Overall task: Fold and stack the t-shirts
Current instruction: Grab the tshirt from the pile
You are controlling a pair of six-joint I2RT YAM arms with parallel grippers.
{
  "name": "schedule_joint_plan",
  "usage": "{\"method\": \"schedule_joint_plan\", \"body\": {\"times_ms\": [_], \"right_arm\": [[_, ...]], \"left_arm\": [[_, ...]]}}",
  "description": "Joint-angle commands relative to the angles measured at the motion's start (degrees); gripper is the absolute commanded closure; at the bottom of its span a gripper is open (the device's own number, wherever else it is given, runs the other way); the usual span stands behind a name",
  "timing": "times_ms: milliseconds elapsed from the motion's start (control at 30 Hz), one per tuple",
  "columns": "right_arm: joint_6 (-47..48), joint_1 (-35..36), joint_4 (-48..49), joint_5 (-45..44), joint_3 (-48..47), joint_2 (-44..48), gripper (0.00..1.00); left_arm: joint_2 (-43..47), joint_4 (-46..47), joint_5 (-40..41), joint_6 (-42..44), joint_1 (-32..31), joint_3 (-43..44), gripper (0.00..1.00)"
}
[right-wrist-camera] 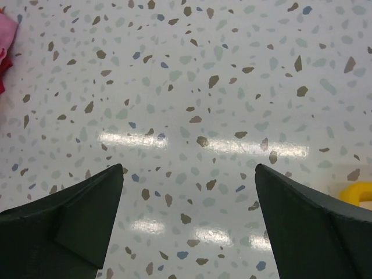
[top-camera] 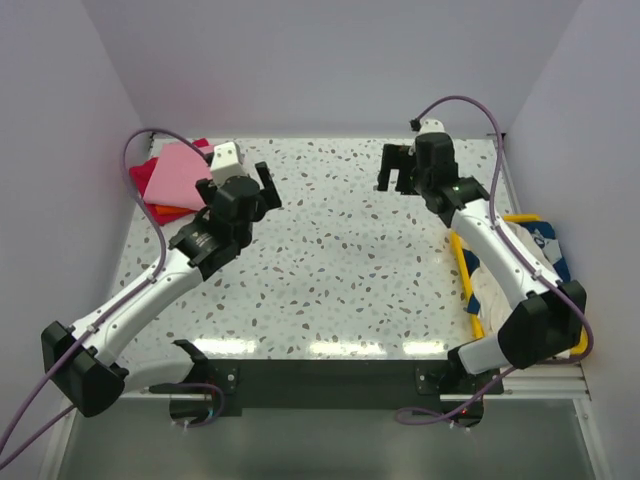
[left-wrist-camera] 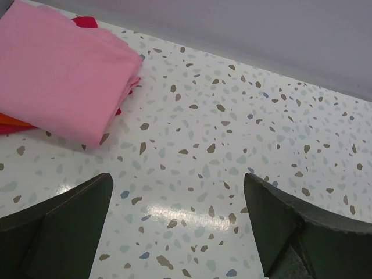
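Observation:
A folded stack of t-shirts lies at the back left corner of the table: a pink one [top-camera: 180, 175] on top, an orange one [top-camera: 141, 178] under it and a red one [top-camera: 166, 212] at the bottom. The left wrist view shows the same pink shirt [left-wrist-camera: 58, 75] with red [left-wrist-camera: 87, 22] and orange [left-wrist-camera: 11, 122] edges peeking out. My left gripper [top-camera: 240, 183] [left-wrist-camera: 177, 197] hovers open just right of the stack, holding nothing. Over the back right of the table, my right gripper [top-camera: 397, 172] [right-wrist-camera: 189, 186] is also open and holds nothing. A cream shirt [top-camera: 487, 290] and a navy printed one [top-camera: 550, 240] lie on the right.
A yellow tray [top-camera: 462, 262] [right-wrist-camera: 357, 192] at the right edge holds the cream and navy shirts, partly hidden under my right arm. White walls close in the back and both sides. Bare speckled tabletop [top-camera: 340, 260] lies between the two grippers.

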State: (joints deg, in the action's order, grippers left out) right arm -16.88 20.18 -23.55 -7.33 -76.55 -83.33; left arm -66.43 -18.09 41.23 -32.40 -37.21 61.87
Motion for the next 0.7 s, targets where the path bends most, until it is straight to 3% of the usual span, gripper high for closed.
{"method": "schedule_joint_plan", "body": {"times_ms": [0, 167, 300, 467, 667], "right_arm": [[-2.27, -0.32, -3.94, -9.87, 0.26, 3.52, 0.01], [-2.71, -2.42, -9.66, -16.65, 0.44, 4.49, 0.01], [-6.57, -12.50, -15.02, -16.39, 2.89, 5.02, 0.01], [-8.86, -23.85, -14.16, -18.59, 10.71, 8.36, 0.02], [-11.59, -29.94, -9.68, -18.42, 16.69, 7.40, 0.02]], "left_arm": [[-2.03, -0.71, 1.48, -0.12, -0.14, 3.08, 0.00], [-2.91, 0.33, 0.26, 1.37, -0.14, 2.83, 0.00], [-2.74, 3.41, -2.38, 2.08, -0.05, 1.42, 0.00], [-2.74, 5.07, -4.41, 2.34, -0.06, 0.01, 0.00], [-2.65, 5.52, -5.29, 2.96, -0.05, -1.48, 0.00]]}}
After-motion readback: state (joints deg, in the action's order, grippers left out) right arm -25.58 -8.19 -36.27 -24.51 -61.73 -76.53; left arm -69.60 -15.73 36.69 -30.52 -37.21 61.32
